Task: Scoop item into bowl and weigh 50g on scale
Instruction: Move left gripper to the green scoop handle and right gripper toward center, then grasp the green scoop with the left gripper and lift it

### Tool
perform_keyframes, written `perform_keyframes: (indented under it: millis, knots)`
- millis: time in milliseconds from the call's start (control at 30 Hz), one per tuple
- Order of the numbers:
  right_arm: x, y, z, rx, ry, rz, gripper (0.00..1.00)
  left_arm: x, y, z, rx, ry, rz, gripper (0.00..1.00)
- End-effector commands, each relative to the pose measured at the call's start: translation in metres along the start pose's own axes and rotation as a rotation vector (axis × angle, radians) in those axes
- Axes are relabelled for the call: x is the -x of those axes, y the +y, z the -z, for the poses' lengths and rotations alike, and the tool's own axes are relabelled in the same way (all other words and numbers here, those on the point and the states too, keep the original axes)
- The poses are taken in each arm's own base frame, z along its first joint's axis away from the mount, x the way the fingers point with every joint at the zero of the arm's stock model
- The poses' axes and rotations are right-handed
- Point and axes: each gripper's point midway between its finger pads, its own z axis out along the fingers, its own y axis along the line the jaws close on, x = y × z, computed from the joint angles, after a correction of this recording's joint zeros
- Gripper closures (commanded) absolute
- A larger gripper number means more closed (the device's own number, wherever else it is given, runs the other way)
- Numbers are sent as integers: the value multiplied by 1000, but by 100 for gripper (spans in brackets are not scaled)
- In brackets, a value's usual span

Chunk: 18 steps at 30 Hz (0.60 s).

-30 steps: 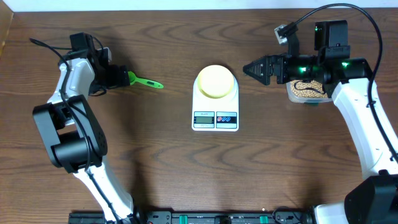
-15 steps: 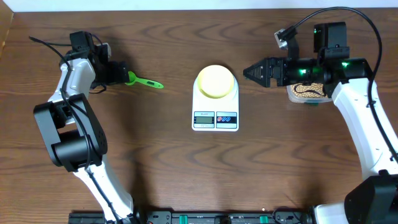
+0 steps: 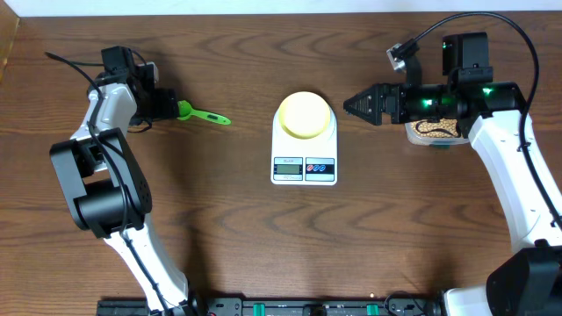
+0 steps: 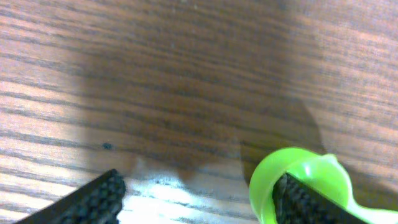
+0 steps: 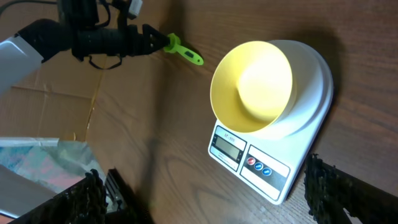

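The pale-yellow bowl [image 3: 305, 114] stands on the white scale [image 3: 303, 168] at the table's middle; both also show in the right wrist view, bowl [image 5: 252, 84] and scale [image 5: 298, 162]. A green scoop [image 3: 206, 115] lies left of the scale. My left gripper [image 3: 172, 107] is open at the scoop's cup; in the left wrist view one fingertip [image 4: 308, 202] sits inside the green cup [image 4: 283, 163]. My right gripper [image 3: 351, 107] is open and empty, held above the table right of the bowl. The tan beans [image 3: 428, 128] lie in a clear container under the right arm.
The clear container [image 3: 443, 142] stands at the right, partly hidden by the right arm. The table's front edge with a rail [image 3: 307, 307] runs along the bottom. Brown cardboard [image 5: 56, 106] lies beyond the table in the right wrist view.
My left gripper has edged slightly toward the scoop's cup. The right gripper has barely moved and looks the same from above. Scoop, bowl and scale have not moved.
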Motion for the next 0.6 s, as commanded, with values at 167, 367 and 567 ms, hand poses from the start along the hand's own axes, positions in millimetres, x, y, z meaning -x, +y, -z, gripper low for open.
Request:
perform_keyframes:
  millis: [167, 367, 567]
  knots:
    - [1, 6, 3, 8, -3, 26, 1, -1, -2, -5, -12, 4, -5, 42]
    - [2, 3, 3, -11, -5, 25, 1, -4, -2, -7, -12, 10, -5, 55]
    - [2, 2, 3, -14, -6, 26, 1, -6, -2, -7, -13, 16, -3, 65]
